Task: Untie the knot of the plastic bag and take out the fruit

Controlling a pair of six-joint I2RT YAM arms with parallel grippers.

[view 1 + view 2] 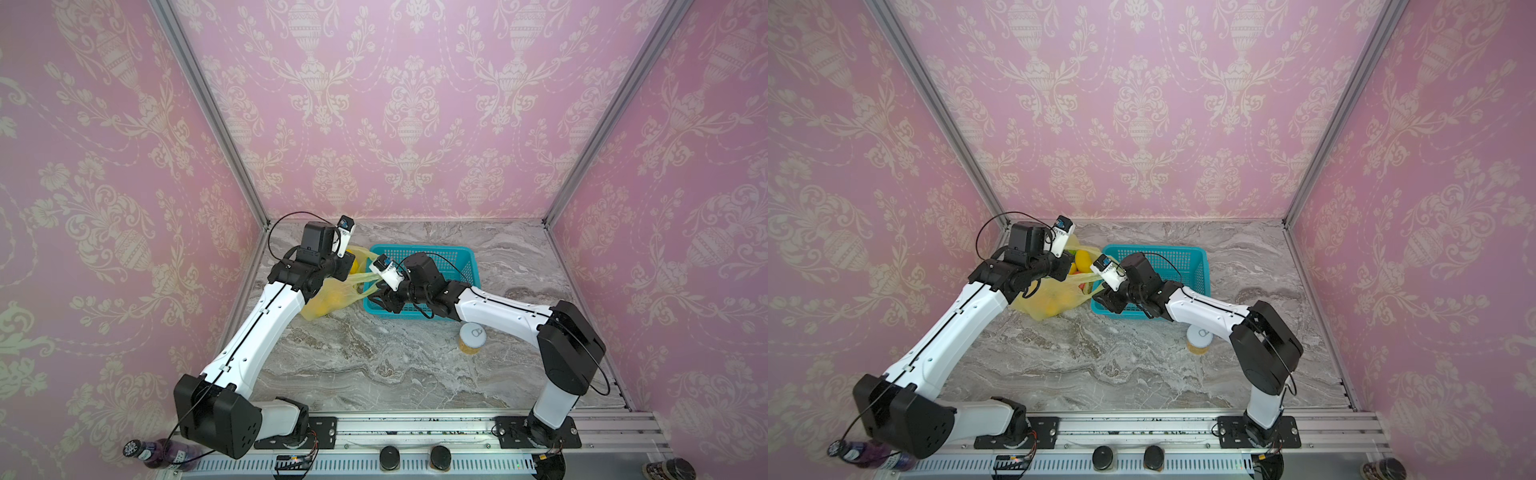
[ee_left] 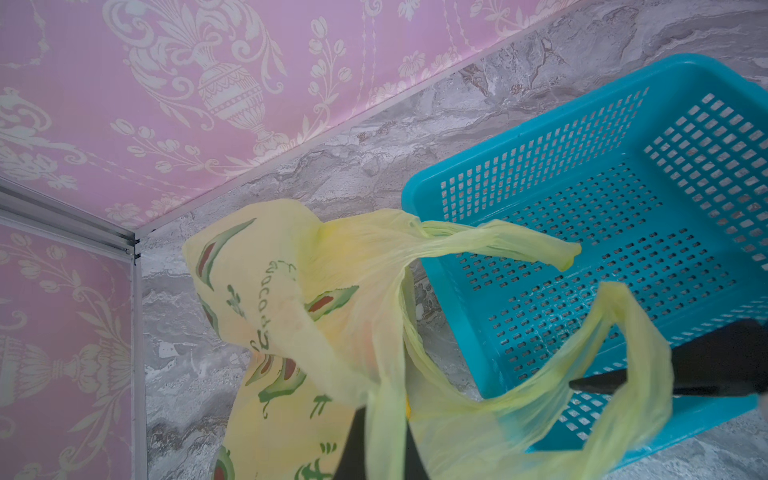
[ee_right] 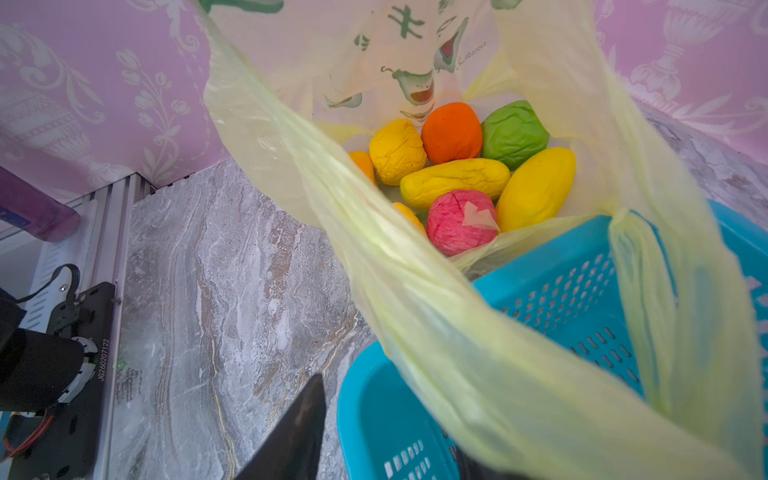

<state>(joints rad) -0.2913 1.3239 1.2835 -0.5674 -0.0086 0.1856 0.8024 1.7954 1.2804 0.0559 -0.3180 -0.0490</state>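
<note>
Left to right, we see the left claw (image 2: 384,417) pinched fully closed on a strip of the bag (image 1: 328,299), which slumps on the marble table (image 1: 374,365) beneath and beside it. The bag's mouth gapes between the two claws. The fruit (image 3: 455,183) lies heaped in its bottom, ahead of the right claw (image 1: 372,294): yellow, orange, green and pink-red pieces. One handle loop (image 2: 648,345) hangs hooked over a finger (image 2: 598,383) of the right claw, whose jaws stand parted and clamp nothing. The second loop (image 2: 498,237) trails free, apart from the first. Under the right claw sits the teal basket (image 1: 419,250). A white-lidded jar (image 1: 472,334) stands well behind that claw, beside its arm.
</note>
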